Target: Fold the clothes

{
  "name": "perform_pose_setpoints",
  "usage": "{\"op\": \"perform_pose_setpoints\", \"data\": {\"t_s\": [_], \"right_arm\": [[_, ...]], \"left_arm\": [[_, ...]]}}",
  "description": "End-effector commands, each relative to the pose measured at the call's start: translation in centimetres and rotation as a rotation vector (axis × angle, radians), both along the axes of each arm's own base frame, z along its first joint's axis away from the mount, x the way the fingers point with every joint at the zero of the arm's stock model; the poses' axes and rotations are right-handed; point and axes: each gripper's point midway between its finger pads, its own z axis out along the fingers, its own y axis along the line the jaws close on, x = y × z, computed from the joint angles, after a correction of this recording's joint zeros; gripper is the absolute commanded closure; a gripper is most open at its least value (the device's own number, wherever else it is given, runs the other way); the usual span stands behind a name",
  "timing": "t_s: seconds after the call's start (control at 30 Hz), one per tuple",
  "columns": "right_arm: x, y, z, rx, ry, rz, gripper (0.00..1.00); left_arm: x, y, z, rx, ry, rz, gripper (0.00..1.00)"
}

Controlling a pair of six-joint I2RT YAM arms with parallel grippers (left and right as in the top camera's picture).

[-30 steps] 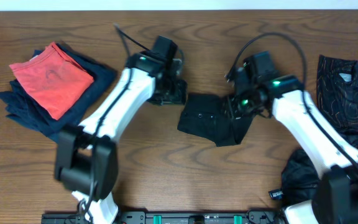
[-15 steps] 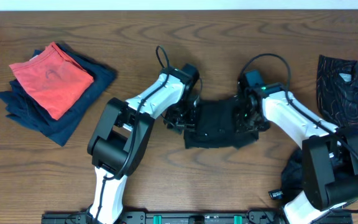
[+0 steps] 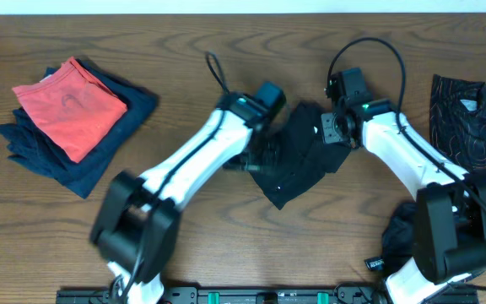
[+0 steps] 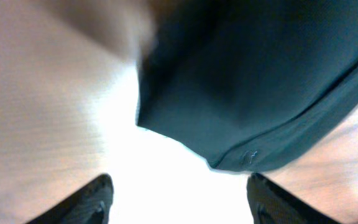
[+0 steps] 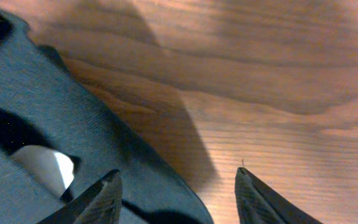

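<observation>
The brown, wood-grained surface (image 3: pixel 226 253) fills the overhead view, with a pale strip along its far edge. Near the middle lies the black shirt (image 3: pixel 298 165), soft and matte. It is bunched into an uneven shape that narrows to a point on its near side.

The white left arm (image 3: pixel 192 160) reaches in from the near left and looks smeared, so its end over the shirt's left edge is hard to make out. In its wrist view the left jaws are spread wide with nothing between them. The dark fingertips (image 4: pixel 95 200) are cut off by the bottom edge, and beyond them is a rounded, hemmed fold of the shirt (image 4: pixel 260 81). Glare washes out the wood below it.

The right arm (image 3: pixel 403 156) curves in from the near right to the shirt's far right corner. The right jaws are also parted, their fingertips (image 5: pixel 253 198) hovering over bare wood and the shirt's edge (image 5: pixel 55 130). A small white patch (image 5: pixel 42 165) shows on the fabric, but what it is cannot be told.

At the far left, a red garment (image 3: pixel 70 105) sits folded on navy ones (image 3: pixel 99 160). At the far right lies a black garment with thin wavy lines (image 3: pixel 471 127), partly cut off by the frame. More dark cloth (image 3: pixel 403 232) on the near right is half hidden by the arm.
</observation>
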Motion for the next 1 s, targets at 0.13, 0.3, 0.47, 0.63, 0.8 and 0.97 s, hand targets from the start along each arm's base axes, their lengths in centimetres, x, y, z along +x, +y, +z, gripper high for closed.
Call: {"op": "perform_pose_setpoints", "data": {"t_s": [0.13, 0.3, 0.47, 0.63, 0.8, 0.97], "right_arm": [[-1.4, -1.0, 9.8, 0.027, -0.171, -0.014, 0.34], [-5.0, -1.6, 12.7, 0.041, -0.164, -0.006, 0.28], [-7.5, -1.5, 13.6, 0.07, -0.134, 0.011, 0.27], [-8.5, -1.2, 13.1, 0.092, -0.085, 0.023, 0.27], [-8.7, -0.9, 13.0, 0.11, -0.075, 0.03, 0.27], [-9.0, -1.0, 12.8, 0.106, -0.061, 0.029, 0.27]], "left_arm": [[6.2, -0.3, 1.7, -0.109, -0.245, -0.238, 0.15], [7.7, -2.6, 0.4, -0.371, -0.215, -0.336, 0.12], [7.3, -5.3, -1.4, -0.591, -0.129, -0.377, 0.05], [6.3, -7.1, -5.1, -0.623, -0.05, -0.398, 0.04], [4.5, -8.6, -9.0, -0.605, 0.056, -0.373, 0.06], [3.9, -9.3, -9.3, -0.602, 0.065, -0.387, 0.81]]}}
